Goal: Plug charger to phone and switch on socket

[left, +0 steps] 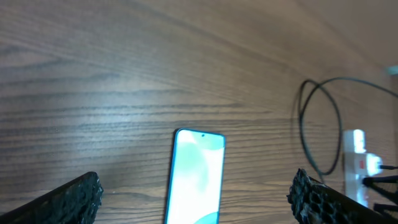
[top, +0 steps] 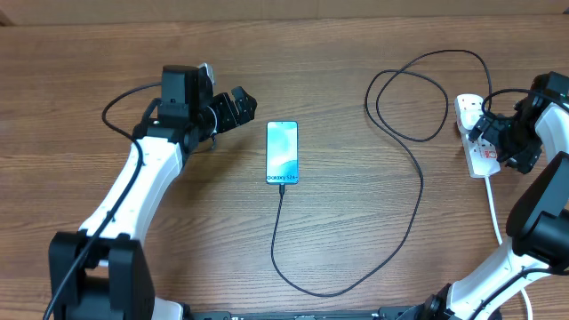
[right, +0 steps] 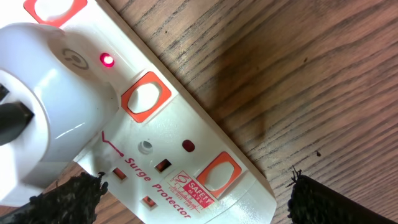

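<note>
Spreading the right gripper [right: 199,202] wide, pinching nothing, hovering just above the socket [right: 177,130]; looking down on a white adapter [right: 53,106] sitting in the strip, black cable leaving its side; showing a red light [right: 107,60] glowing beside it and orange-framed switches [right: 146,96] spaced along the casing; finding the socket at the far right of the table [top: 89,53], its white cord [top: 493,209] running toward the near side; spreading the left gripper [top: 238,108] wide as well, empty, hanging just left of the phone [top: 282,152] without touching it; finding the phone lying flat mid-table, screen up and lit; tracing the charger [top: 418,204] looping across the wood from the socket, its connector tip [top: 281,186] meeting the phone's near short edge.
</note>
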Tool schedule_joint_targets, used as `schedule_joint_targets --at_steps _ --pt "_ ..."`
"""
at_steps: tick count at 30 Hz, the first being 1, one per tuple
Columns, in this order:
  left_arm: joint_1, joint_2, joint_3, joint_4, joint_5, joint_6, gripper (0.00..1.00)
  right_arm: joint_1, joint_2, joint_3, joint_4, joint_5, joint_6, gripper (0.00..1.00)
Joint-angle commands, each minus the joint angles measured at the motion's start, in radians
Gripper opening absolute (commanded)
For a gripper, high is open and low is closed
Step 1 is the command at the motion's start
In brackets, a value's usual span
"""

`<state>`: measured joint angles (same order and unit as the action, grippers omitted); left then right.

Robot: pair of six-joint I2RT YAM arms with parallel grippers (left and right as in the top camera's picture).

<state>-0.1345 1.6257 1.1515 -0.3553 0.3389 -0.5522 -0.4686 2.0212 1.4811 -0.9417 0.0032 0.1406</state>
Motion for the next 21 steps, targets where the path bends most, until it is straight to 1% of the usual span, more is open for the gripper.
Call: schedule_joint_targets --at_steps 1,6,9,14,17,19,21 --pt "-0.004 -0.051 -0.005 0.0 -0.013 -0.013 1.0 0.003 -0.003 0.024 0.005 -0.006 -0.004 1.0" --pt "-0.004 -0.08 -0.005 0.0 -0.015 -0.011 0.99 0.003 -0.003 0.024 0.005 -0.006 -0.004 1.0" --pt "-0.004 -0.098 -0.005 -0.023 -0.083 -0.002 0.99 0.003 -0.003 0.024 0.005 -0.006 -0.004 1.0" --pt "-0.004 -0.117 -0.005 -0.101 -0.141 -0.001 0.99 0.003 -0.003 0.024 0.005 -0.006 -0.004 1.0" --pt "-0.005 -0.127 -0.013 -0.22 -0.169 0.006 0.99 0.003 -0.003 0.024 0.005 -0.006 -0.004 1.0" --pt "-0.006 -0.133 -0.037 -0.27 -0.172 0.006 1.0 0.003 -0.003 0.024 0.005 -0.006 -0.004 1.0" --pt "-0.006 -0.143 -0.09 -0.28 -0.183 0.006 0.99 0.003 -0.003 0.024 0.005 -0.006 -0.004 1.0"
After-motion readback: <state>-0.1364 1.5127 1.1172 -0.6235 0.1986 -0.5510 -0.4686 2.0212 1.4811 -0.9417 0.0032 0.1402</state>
